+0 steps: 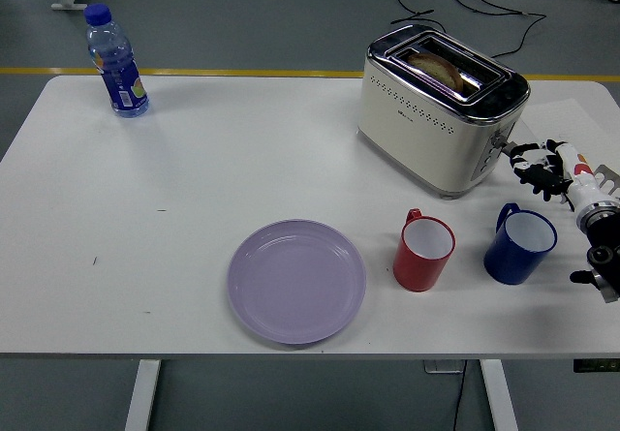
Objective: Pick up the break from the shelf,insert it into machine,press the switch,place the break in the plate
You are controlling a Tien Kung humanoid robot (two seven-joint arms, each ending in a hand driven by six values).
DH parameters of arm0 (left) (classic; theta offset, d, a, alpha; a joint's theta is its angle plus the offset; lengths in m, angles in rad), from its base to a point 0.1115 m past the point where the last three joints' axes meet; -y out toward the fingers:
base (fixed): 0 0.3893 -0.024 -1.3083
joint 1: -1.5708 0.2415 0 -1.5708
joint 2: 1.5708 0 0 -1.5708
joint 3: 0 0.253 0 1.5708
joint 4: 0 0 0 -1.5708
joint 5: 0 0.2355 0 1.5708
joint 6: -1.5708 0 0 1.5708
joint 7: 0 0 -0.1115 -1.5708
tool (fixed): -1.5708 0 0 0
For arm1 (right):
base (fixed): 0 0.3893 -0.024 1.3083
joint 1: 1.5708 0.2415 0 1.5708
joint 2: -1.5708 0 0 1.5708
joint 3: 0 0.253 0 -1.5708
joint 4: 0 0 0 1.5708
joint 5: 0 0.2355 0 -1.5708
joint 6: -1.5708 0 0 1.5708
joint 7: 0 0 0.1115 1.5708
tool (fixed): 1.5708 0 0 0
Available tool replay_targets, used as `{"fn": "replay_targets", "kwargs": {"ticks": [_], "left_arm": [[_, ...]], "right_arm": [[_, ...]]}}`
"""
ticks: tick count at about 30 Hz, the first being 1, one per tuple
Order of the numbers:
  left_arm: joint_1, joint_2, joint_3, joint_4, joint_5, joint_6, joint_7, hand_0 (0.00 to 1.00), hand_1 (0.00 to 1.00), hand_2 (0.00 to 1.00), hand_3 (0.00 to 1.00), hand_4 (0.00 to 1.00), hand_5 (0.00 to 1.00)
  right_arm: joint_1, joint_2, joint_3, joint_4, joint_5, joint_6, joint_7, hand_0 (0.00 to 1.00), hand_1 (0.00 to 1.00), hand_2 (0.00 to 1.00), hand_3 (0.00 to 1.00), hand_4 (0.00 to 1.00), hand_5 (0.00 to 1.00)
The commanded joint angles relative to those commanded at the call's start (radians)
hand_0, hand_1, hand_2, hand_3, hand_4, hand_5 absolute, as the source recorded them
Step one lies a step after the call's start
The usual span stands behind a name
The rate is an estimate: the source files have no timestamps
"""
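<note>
1. Nearest the table's front edge, an empty lilac plate (296, 280) is seen; nothing has been placed on it yet.
2. Just right of it a red mug (423, 251) stands, and further right a blue mug (520, 244), both upright and empty.
3. Above the blue mug, the right hand (542, 168) is held beside the toaster's (441, 107) end panel, fingers loosely curled toward the controls. Nothing is grasped. Whether a fingertip is touching the lever cannot be told.
4. Further back, the bread slice (436, 66) is sunk low in the toaster's slot, only its top edge showing.
5. At the far left corner, a water bottle (115, 60) stands well apart.
6. The left hand is not visible.
7. Risks judged from here: the switch could be missed if the fingers slip off the panel, the light toaster could be pushed sideways, and the blue mug could be knocked by the wrist.
</note>
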Motion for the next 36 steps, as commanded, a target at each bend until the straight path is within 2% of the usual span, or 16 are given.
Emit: {"fn": "replay_targets", "kwargs": {"ticks": [14, 27, 28, 34, 35, 36], "left_arm": [[0.001, 0.0, -0.003, 0.0, 0.005, -0.001, 0.001, 0.652, 0.59, 0.598, 0.606, 0.327, 0.951], [0.004, 0.0, -0.008, 0.0, 0.013, -0.002, 0.002, 0.652, 0.59, 0.598, 0.605, 0.328, 0.953], [0.004, 0.0, -0.009, 0.0, 0.015, -0.002, 0.002, 0.651, 0.59, 0.599, 0.605, 0.328, 0.951], [0.008, 0.0, -0.015, 0.0, 0.024, -0.003, 0.003, 0.651, 0.59, 0.599, 0.605, 0.328, 0.951], [0.009, 0.0, -0.015, 0.0, 0.024, -0.003, 0.003, 0.651, 0.59, 0.599, 0.605, 0.329, 0.952], [0.009, 0.0, -0.015, 0.0, 0.025, -0.003, 0.003, 0.651, 0.59, 0.599, 0.605, 0.329, 0.952]], "right_arm": [[0.003, 0.003, 0.011, -0.025, -0.013, -0.001, -0.003, 0.087, 0.148, 0.243, 0.68, 0.612, 0.49], [-0.023, -0.021, 0.105, -0.006, -0.043, -0.014, -0.004, 0.115, 0.169, 0.259, 0.687, 0.612, 0.485], [-0.025, -0.024, 0.114, -0.001, -0.045, -0.016, -0.004, 0.161, 0.188, 0.294, 0.705, 0.611, 0.485], [-0.034, -0.035, 0.152, 0.019, -0.062, -0.024, -0.014, 0.161, 0.188, 0.294, 0.705, 0.611, 0.485], [-0.036, -0.038, 0.161, 0.025, -0.07, -0.024, -0.021, 0.303, 0.323, 0.417, 0.795, 0.622, 0.483], [-0.037, -0.039, 0.167, 0.03, -0.076, -0.021, -0.024, 0.303, 0.323, 0.417, 0.795, 0.622, 0.483]]}}
